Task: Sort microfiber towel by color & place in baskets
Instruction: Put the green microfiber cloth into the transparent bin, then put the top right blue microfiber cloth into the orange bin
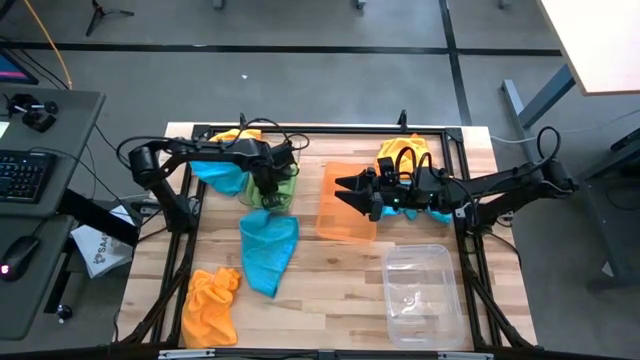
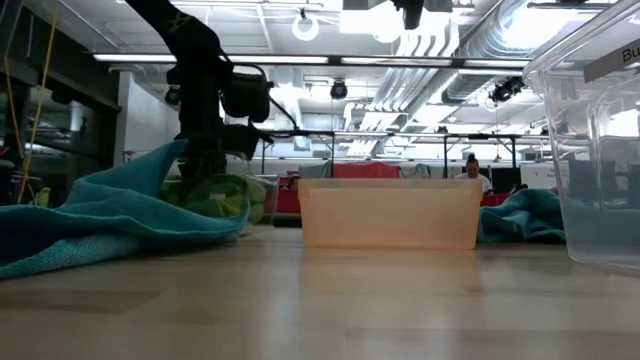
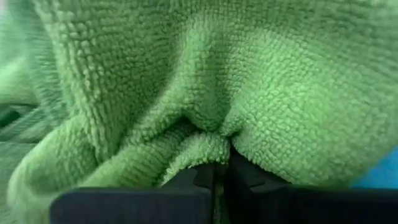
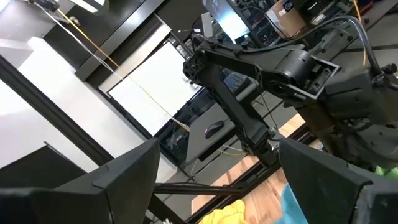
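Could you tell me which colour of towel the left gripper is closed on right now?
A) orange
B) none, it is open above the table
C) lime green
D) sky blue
C: in the left wrist view the left gripper has its dark fingers pinched shut on a fold of the lime green towel, which fills that picture.

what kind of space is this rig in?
Likely a robotics lab or open workshop: exposed ceiling ducts and long lighting rows in the low view, plus an operator desk with keyboard and mouse beside the wooden table.
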Motion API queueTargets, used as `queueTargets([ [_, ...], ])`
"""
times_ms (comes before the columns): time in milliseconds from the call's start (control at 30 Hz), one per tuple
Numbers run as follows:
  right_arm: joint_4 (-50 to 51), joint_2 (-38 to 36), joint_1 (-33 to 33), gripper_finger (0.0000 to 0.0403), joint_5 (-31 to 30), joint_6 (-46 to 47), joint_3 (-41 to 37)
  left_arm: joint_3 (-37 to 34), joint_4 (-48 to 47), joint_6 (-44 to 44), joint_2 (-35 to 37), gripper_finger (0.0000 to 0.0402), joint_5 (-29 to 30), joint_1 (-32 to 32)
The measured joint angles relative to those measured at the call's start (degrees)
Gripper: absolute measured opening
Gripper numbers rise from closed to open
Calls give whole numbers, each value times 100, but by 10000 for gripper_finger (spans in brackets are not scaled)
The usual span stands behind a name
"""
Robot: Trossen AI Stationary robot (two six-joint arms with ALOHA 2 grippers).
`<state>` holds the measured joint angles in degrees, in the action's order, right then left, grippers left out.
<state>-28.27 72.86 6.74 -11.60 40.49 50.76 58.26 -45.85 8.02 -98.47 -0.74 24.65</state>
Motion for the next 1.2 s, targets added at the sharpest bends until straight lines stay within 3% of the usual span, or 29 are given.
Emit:
queueTargets([
  [267,-2,0,0,326,-31,0,0,504,-44,191,605,67,613,-10],
  [533,-40,0,0,326,-28,0,2,1089,-879,-375,919,179,451,-34],
  [700,-79,2,-11,326,151,-162,164,1543,-1216,-641,1063,226,-120,-40],
  [800,-71,2,-16,326,270,-396,300,1756,-1279,-642,1153,238,-396,-48],
  [1000,107,-89,-181,326,549,-809,602,2304,-1418,-636,1464,241,-393,-44],
  [1200,1563,-527,-485,326,608,-828,975,2551,-1303,-910,1940,241,-320,-44],
])
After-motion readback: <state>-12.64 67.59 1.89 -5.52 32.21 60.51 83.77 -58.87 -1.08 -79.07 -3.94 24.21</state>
